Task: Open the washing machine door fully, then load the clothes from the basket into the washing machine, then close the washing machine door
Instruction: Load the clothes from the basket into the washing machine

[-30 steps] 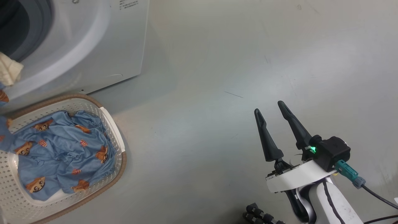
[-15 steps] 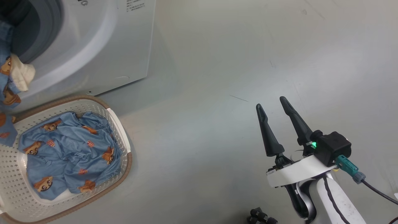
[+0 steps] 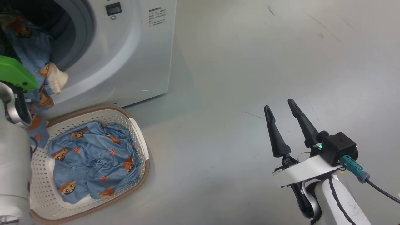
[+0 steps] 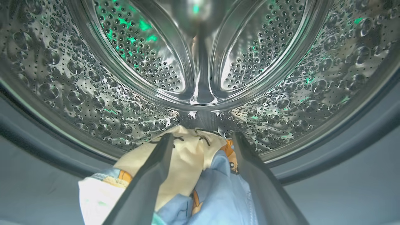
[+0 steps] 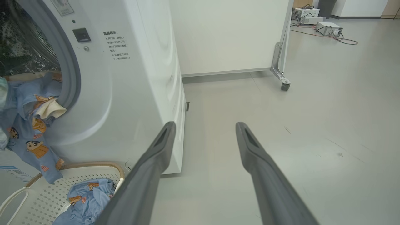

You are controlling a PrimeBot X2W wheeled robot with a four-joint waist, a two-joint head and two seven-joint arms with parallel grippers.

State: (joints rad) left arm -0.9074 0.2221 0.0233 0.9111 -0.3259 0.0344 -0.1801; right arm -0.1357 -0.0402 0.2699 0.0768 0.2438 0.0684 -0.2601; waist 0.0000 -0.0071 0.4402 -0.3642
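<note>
The left gripper [image 4: 202,135] has just sprung wide in the washing machine [image 3: 137,56] mouth, dropping one of the clothes [image 4: 190,165] between its fingers [image 4: 150,175], half trailing outside, so it likely needs pushing in; the basket [image 3: 141,147] below holds more, and the right gripper [image 3: 278,104] idles wide.

You are in a lab or test bay, not a home: behind the washing machine [image 5: 140,78] stands a white partition [image 5: 228,34] on a castor [image 5: 285,86], and farther back electronics boxes [image 5: 328,28] trail cables [image 5: 345,40] across bare grey floor [image 5: 312,131].
</note>
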